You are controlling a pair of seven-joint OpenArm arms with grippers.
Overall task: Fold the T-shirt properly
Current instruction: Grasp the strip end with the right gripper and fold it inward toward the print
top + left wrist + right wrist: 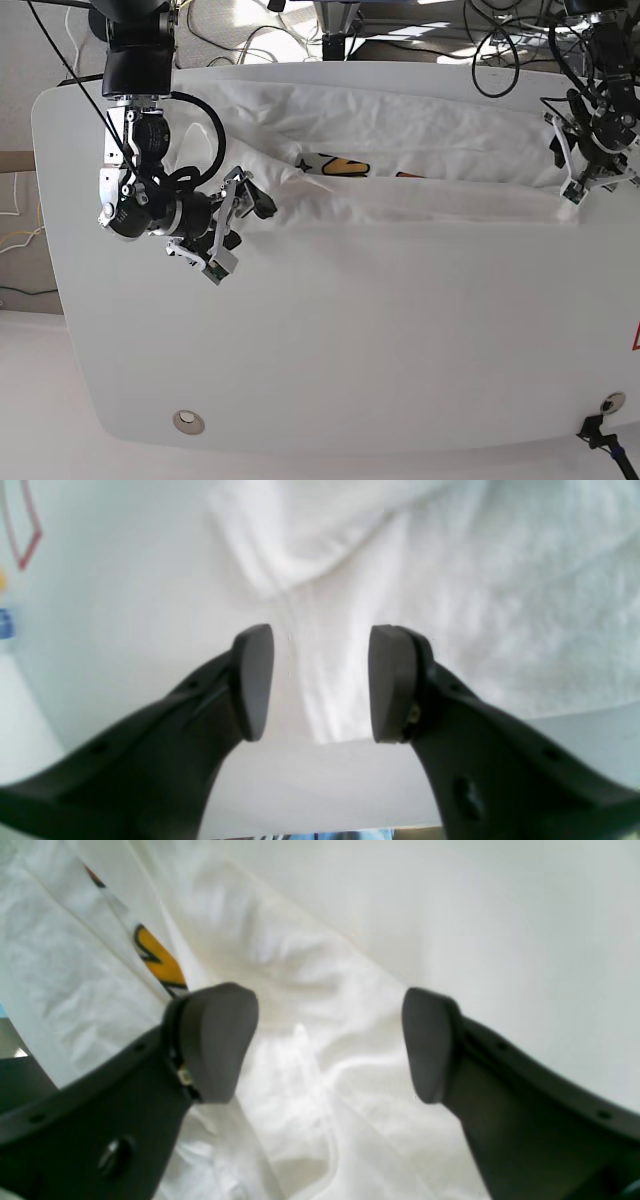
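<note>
So the T-shirt [420, 165] is lying in a long band along the far edge of the counter [350, 350], its long axis running 9 to 3 o'clock, one arm at each end. The right gripper [243, 205] has wide, empty jaws at the 9 o'clock end, over rumpled cloth. The left gripper [585, 185] sits at the 3 o'clock corner with its jaws about half open, straddling a strip of hem, not pinching it as far as I can tell.
</note>
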